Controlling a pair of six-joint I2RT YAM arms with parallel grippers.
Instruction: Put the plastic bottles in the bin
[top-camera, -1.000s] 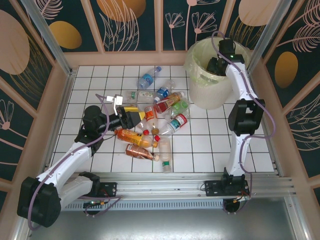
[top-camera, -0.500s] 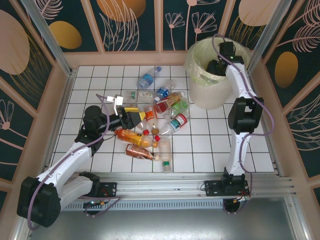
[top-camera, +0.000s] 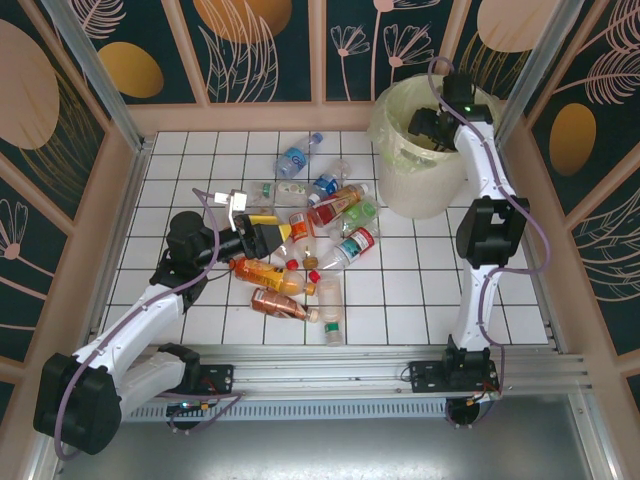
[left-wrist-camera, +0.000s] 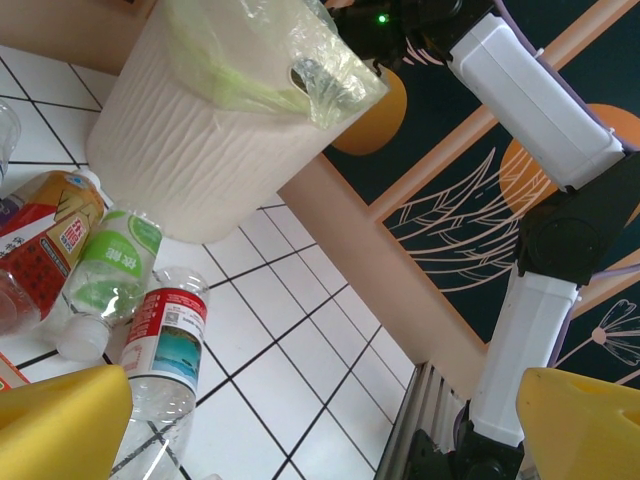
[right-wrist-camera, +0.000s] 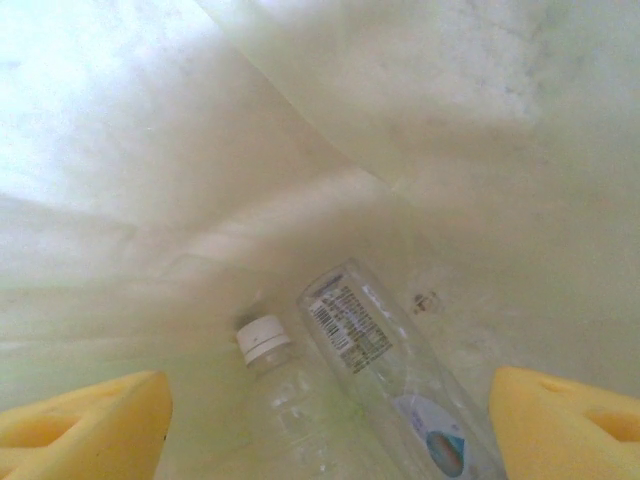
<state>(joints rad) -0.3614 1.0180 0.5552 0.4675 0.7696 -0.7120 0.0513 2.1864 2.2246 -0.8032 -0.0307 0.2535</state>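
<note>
Several plastic bottles (top-camera: 318, 235) lie scattered on the white tiled floor, clear or orange, with red, green and blue labels. My left gripper (top-camera: 280, 226) hovers at their left edge, open with nothing between its yellow fingers (left-wrist-camera: 60, 420). Ahead of it lie a red-labelled bottle (left-wrist-camera: 165, 335), a green-labelled one (left-wrist-camera: 112, 265) and an orange one (left-wrist-camera: 40, 240). The cream bin (top-camera: 420, 160) stands at the far right. My right gripper (top-camera: 425, 125) hangs open over its mouth (right-wrist-camera: 320, 430). Two clear bottles lie on the liner below, one white-capped (right-wrist-camera: 268, 345), one labelled (right-wrist-camera: 390, 370).
Wooden walls (top-camera: 250, 115) ring the tiled floor. The bin's clear liner (left-wrist-camera: 300, 70) bunches over its rim. The right arm's white links (left-wrist-camera: 530, 90) rise beside the bin. A metal rail (top-camera: 380, 365) runs along the near edge.
The right wrist has shifted slightly over the bin, its gripper turning a little to the left. The left arm and the floor bottles have not moved.
</note>
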